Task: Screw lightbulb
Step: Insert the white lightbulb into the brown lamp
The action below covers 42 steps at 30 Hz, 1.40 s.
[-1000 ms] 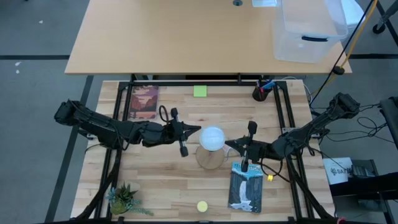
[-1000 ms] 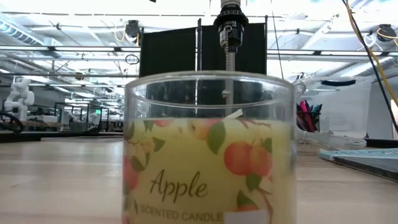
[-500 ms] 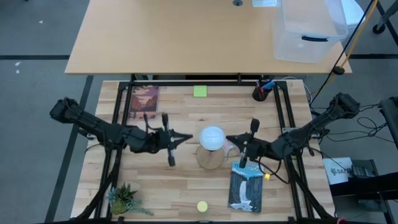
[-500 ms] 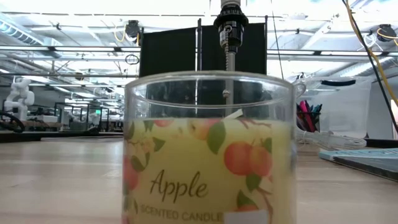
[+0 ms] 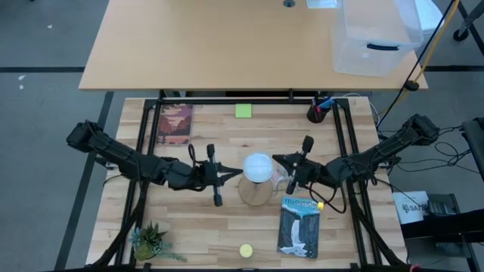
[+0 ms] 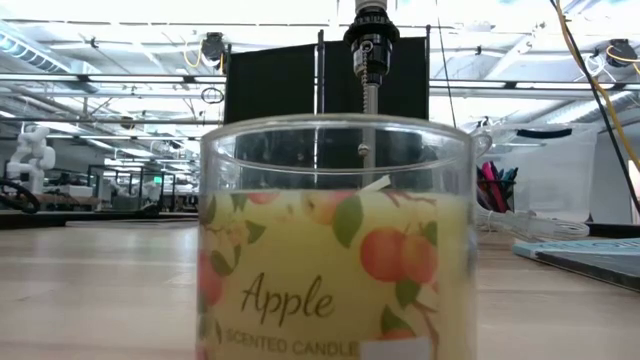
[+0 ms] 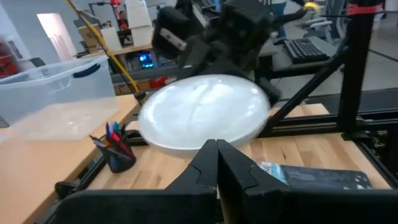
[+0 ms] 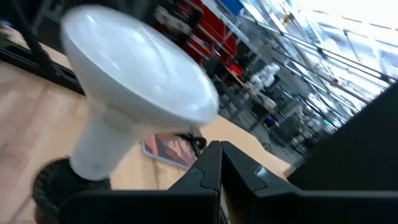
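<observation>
The white frosted lightbulb [image 5: 258,167] stands upright with its neck in the black socket [image 8: 53,182] of the round wooden base [image 5: 255,192] at the table's middle. My left gripper [image 5: 240,174] is shut, its tips at the globe's left side; the globe is in the middle of the left wrist view [image 7: 205,112]. My right gripper [image 5: 275,159] is shut, just right of the globe [image 8: 137,68], with a small gap to it in the right wrist view. The low view shows neither gripper, and of the bulb only the neck. My left gripper points its shut fingertips [image 7: 216,149] level from the table's left at the lower edge of the globe [image 7: 199,140]. I cannot tell whether they touch it.
A blue book [image 5: 300,227] lies near the right of the base, a reddish book [image 5: 175,123] at the far left. A green note [image 5: 243,111], a pen cup [image 5: 316,113], a small plant [image 5: 151,242] and an apple candle jar [image 6: 335,250] at the front edge.
My left gripper drew back from the bulb toward the table's left, rolled about its axis, then came back to the bulb's left side. My right gripper has gone a little toward the far edge, staying beside the bulb. The bulb has kept its place.
</observation>
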Each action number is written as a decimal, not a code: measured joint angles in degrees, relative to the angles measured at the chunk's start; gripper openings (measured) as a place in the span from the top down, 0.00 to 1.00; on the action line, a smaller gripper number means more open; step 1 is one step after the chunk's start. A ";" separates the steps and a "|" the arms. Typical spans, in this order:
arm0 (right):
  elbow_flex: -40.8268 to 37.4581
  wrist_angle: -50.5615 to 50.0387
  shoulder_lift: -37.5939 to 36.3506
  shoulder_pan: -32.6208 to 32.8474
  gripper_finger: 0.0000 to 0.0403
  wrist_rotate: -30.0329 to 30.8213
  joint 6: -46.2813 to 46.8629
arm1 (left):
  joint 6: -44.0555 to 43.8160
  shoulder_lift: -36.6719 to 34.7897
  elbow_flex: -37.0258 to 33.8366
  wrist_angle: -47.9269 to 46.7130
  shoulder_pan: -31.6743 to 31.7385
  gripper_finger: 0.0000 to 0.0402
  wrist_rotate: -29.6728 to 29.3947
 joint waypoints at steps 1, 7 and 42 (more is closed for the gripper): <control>0.00 0.13 -0.01 0.01 1.00 -0.99 -0.25 | -0.11 0.00 0.00 -0.01 0.27 1.00 0.00; 0.00 -0.22 -0.02 0.36 1.00 -0.99 -1.25 | -0.18 0.00 0.00 -0.09 1.32 1.00 0.15; 0.00 -3.70 -0.02 5.07 1.00 5.06 0.78 | 1.74 -3.26 -0.02 -4.18 -1.25 1.00 -0.35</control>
